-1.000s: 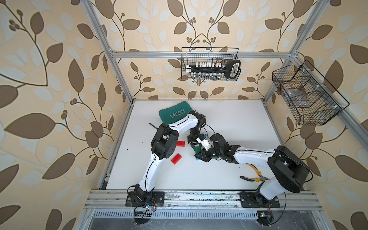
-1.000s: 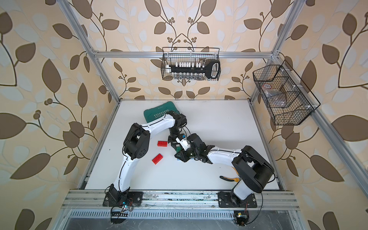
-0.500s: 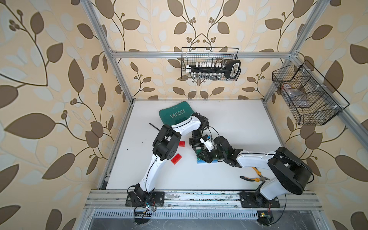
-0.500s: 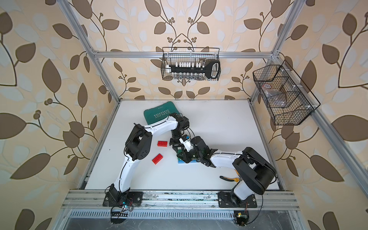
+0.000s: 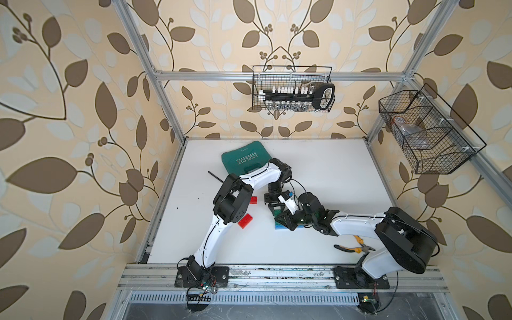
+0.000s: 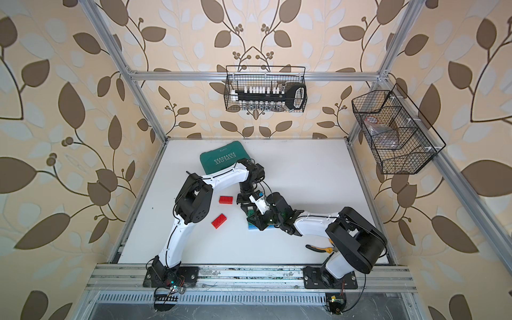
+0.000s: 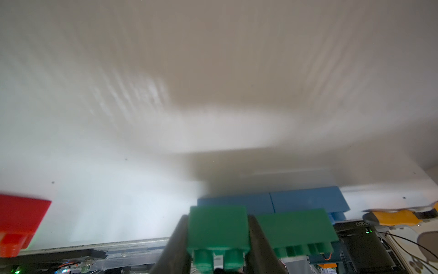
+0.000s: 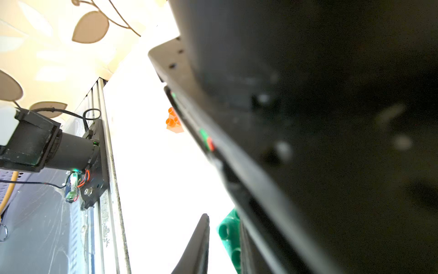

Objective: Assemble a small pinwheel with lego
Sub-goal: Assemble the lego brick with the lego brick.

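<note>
two green bricks show plainly only in the left wrist view. the left gripper (image 7: pixel 217 220) has its jaws clamped on the first green brick (image 7: pixel 218 227). the second green brick (image 7: pixel 296 230) sits just beside it, and both rest against a pair of blue bricks (image 7: pixel 272 204) laid end to end on the white table (image 7: pixel 106 178).

in both top views this part-built pinwheel (image 5: pixel 278 226) lies at the lower centre of the frame. it is mostly hidden beneath the two grippers, with only a blue and green edge showing. the top views give the upper red brick (image 6: pixel 226 199) and the lower red brick (image 6: pixel 219 220) left of the stack, the teal case (image 6: pixel 221 162) at the upper centre of the table, and the pliers (image 6: pixel 318 248) at lower right. the right gripper (image 5: pixel 285 221) meets the stack from the right.

in the right wrist view a dark housing fills most of the frame. at the lower centre one finger (image 8: pixel 198 242) stands just short of green studs (image 8: pixel 228 239), with a bright strip of table between them, so those jaws are apart and not gripping. the other finger is lost in the dark.

against a second ago, the right gripper has barely moved and is still over the stack. the left arm's elbow hides more of the upper red brick (image 5: pixel 252 200) in a top view. the red bricks, case and pliers lie where they lay.
</note>
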Motion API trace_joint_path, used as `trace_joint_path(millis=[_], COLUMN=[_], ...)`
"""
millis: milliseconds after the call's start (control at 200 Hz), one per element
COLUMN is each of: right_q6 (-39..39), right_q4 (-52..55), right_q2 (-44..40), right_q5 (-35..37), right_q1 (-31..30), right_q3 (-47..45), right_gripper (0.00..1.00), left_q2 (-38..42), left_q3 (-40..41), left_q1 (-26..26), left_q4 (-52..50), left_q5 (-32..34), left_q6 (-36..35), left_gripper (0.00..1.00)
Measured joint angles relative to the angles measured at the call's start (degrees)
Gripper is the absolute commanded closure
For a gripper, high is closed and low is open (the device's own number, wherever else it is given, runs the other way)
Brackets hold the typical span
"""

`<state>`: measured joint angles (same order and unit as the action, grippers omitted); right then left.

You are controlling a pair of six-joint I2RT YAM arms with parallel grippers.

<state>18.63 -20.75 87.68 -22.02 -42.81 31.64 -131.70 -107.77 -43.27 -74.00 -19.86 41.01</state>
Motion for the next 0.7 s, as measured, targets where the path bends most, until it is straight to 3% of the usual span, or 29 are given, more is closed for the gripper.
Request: trace_joint_path(millis=[365, 470, 615, 700], right_q6=[-3.0, -3.3, -1.7, 0.3], right_q4=[-1.8, -2.5, -7.3, -8.1], right_q2=[-3.4, -4.3, -4.8, -4.3], right_q5=[9.6, 16.3, 28.2, 31.1], right_q1=[-4.1, -8.6, -16.3, -19.3], right_q3=[-3.9, -4.7, -8.0, -11.9], right_gripper=[0.95, 1.00, 1.00, 1.00], left_q2=[0.0, 0.3, 0.6, 0.9], left_q3=[0.2, 0.8, 1.3, 1.7], left_q1=[-0.9, -1.0, -1.5, -1.8], left_q4=[-0.3, -0.2, -0.5, 0.0], left_q5=[-0.2, -0.2, -0.1, 0.0], left_q6=[1.3, 1.4, 1.5, 1.5], left_gripper=[1.00, 1.00, 1.00, 1.00])
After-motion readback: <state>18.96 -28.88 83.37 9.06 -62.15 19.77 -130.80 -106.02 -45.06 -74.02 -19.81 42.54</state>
